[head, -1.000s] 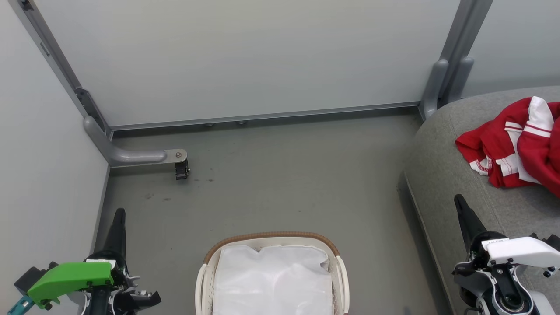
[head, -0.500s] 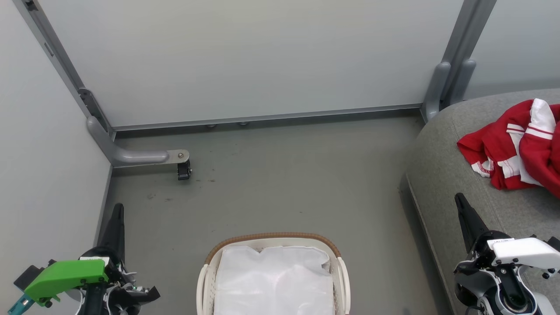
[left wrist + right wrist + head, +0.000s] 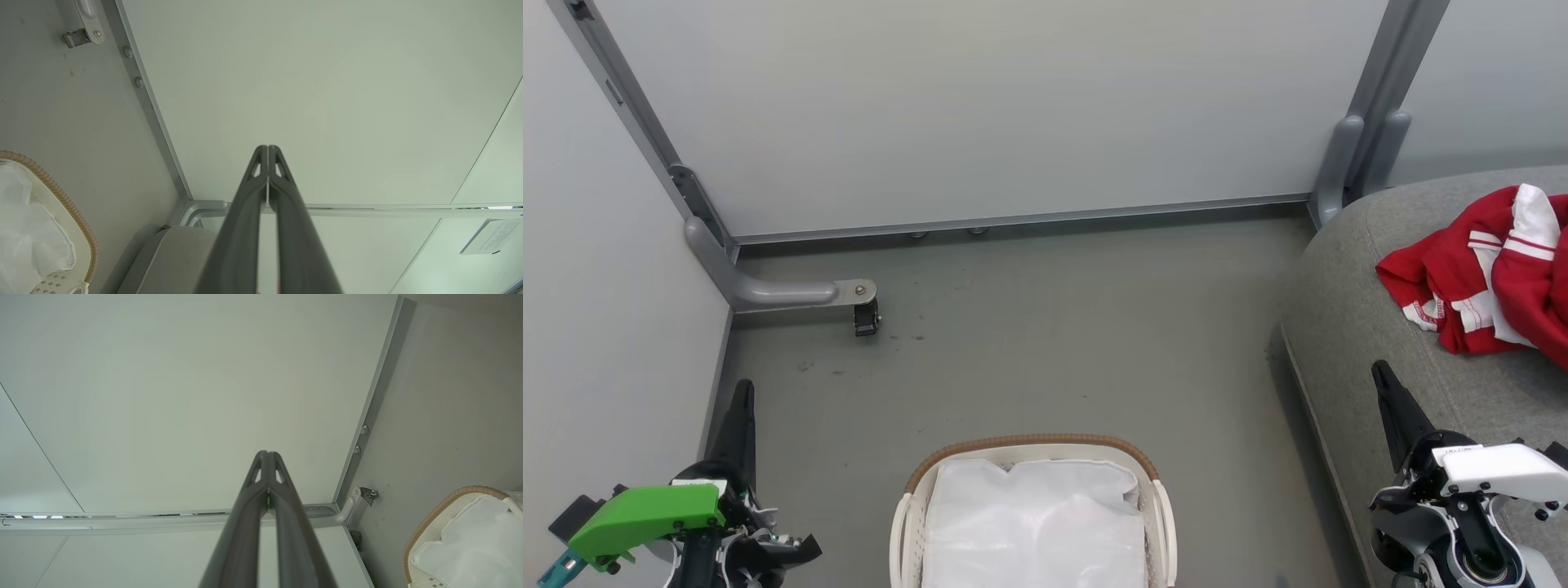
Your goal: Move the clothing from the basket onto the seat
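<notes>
Jaws on both arms are pressed right together, tip to tip, with nothing caught between them. The left gripper [image 3: 742, 392] sits at the near left, over the grey floor [image 3: 1054, 327] just beside the left wall panel, with its fingers pointing toward the far wall. Its own wrist view shows the two dark fingers meeting in a thin line against a pale panel. The right gripper [image 3: 1380, 376] is at the near right in pretty much the same pose, closed and empty. In the head view it is over the seat, just inside its left edge.

The clothing [image 3: 1486, 278] is a crumpled red-and-white heap lying on top of the seat at the far right, partly cut off by the picture edge. It's well apart from both grippers.

The basket [image 3: 1029, 445] stands on the floor at the near centre, between the two arms, with its near end cut off by the bottom of the head view. What shows inside is the rumpled white liner [image 3: 1033, 523], under the brown woven rim. Over at the far left, a grey bracket with a small black caster [image 3: 864, 317] sticks out from the corner post.
</notes>
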Robot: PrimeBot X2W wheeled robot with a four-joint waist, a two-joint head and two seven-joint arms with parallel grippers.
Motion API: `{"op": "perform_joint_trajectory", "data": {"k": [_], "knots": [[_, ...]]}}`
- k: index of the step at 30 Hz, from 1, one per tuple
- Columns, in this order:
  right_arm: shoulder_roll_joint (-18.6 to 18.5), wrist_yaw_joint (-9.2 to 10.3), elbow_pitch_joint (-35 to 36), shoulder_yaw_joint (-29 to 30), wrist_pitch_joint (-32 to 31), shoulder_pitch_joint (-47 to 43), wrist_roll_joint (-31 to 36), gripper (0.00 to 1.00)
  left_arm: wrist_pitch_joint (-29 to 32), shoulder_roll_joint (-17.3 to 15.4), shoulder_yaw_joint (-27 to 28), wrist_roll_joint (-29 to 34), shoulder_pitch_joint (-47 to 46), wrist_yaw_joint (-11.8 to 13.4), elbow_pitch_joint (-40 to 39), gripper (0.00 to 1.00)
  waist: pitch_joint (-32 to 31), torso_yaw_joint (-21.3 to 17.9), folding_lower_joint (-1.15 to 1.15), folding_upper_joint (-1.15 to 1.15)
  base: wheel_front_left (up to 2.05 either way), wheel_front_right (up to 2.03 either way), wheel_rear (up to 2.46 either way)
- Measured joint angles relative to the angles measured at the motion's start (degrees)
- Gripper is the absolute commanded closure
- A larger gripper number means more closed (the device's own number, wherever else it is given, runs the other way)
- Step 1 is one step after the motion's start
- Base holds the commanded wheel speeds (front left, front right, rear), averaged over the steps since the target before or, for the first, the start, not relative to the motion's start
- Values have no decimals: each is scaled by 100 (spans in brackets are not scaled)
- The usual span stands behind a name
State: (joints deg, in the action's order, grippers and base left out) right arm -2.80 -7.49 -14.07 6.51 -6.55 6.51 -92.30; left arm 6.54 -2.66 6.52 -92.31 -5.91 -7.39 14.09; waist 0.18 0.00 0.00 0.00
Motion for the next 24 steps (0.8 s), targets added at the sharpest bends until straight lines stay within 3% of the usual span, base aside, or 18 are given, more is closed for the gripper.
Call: {"op": "perform_joint_trajectory", "data": {"k": [24], "knots": [[1, 0, 1, 0, 0, 0, 0, 100, 0, 0, 0, -1, 0, 0, 0, 100, 0, 0, 0, 0, 0, 0, 0]]}}
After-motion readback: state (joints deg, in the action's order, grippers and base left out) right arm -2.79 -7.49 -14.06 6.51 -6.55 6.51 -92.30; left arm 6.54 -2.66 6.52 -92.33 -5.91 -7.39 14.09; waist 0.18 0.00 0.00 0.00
